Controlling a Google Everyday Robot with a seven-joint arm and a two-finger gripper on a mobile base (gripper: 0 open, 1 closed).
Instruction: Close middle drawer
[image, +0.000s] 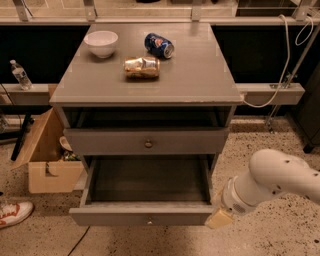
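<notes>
The middle drawer (145, 216) is pulled far out of the grey cabinet (150, 80). It has a low flat grey front with a small brass knob (149, 220) and an empty grey box inside. My gripper (218, 218) is low at the right, at the right end of the drawer's front panel, touching or nearly touching its corner. The white arm (275, 182) comes in from the right edge. Above it, the taller-fronted drawer with the darker knob (148, 144) stands slightly out.
On the cabinet top are a white bowl (101, 43), a blue can (159, 45) lying on its side and a crumpled gold can (142, 67). A cardboard box (47, 160) stands at the left. A shoe (14, 212) lies on the speckled floor. A white cable (280, 75) hangs at the right.
</notes>
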